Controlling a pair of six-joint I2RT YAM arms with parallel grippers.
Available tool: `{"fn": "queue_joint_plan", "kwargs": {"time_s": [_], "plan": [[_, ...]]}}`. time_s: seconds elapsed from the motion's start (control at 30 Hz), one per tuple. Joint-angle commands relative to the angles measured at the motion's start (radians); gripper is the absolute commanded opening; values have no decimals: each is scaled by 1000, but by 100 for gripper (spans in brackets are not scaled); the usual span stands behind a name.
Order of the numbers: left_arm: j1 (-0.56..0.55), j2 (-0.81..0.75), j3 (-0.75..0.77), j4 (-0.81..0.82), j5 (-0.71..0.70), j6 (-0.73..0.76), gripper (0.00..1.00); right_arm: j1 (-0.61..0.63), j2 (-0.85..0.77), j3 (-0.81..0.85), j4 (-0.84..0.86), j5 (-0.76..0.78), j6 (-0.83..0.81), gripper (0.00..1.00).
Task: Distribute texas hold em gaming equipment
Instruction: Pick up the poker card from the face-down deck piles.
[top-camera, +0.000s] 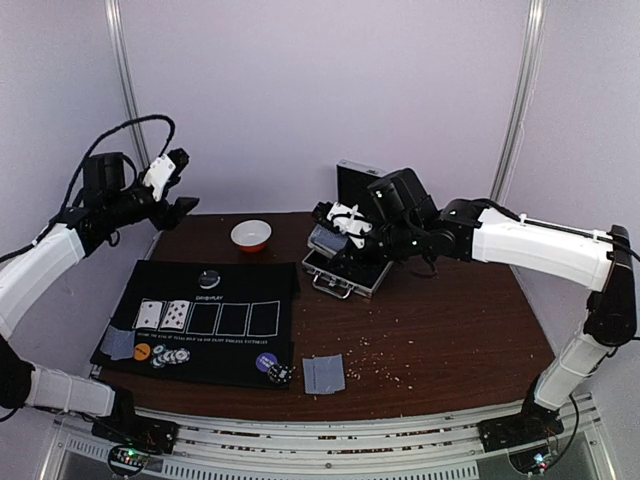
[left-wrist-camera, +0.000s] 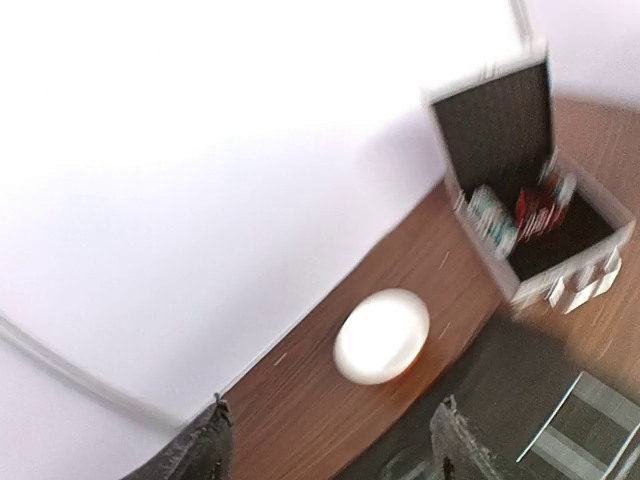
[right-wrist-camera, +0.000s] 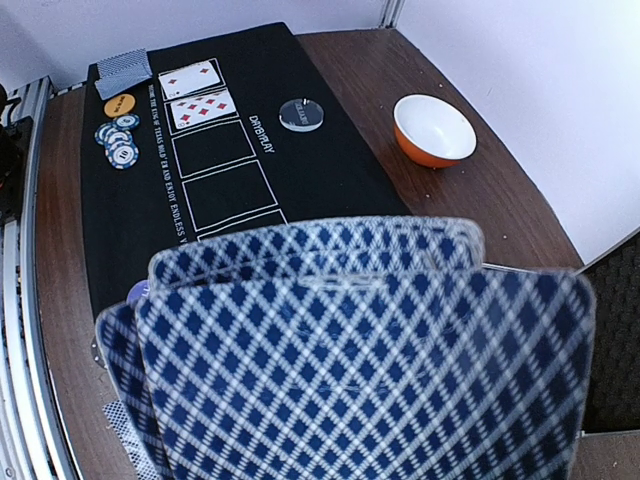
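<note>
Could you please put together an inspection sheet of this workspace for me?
Surface: brown wooden table, with a black poker mat on its left.
Job's things: two face-up cards, dealer button, chips and discs on the mat; face-down cards beside it.
Clutter: white bowl; open case; crumbs.
Hands: left hand open, raised, empty; right hand shut on fanned cards by the case.
Cables: black cable looping above the left arm.
Surroundings: white walls; metal rail at the near edge.

Two face-up playing cards (top-camera: 162, 314) lie side by side — striped poker chips (top-camera: 172, 356) at their six o'clock — blue-diamond-backed cards (right-wrist-camera: 360, 350) fanned, overlapping.
</note>
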Motion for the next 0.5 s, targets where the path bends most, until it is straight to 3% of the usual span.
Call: {"fn": "queue_joint_plan", "kwargs": {"time_s": [0.0, 0.13, 0.2, 0.47], "plan": [[-106, 97, 38, 57, 215, -573, 70, -5, 23, 52, 47, 32, 58, 44], [-280, 152, 52, 121, 268, -734, 73, -2, 51, 71, 64, 40, 83, 44], [-329, 186, 76, 137, 320, -771, 79, -2, 66, 86, 67, 47, 92, 44], [-413, 286, 119, 224, 353, -845, 86, 11, 116, 131, 71, 40, 105, 44]]}}
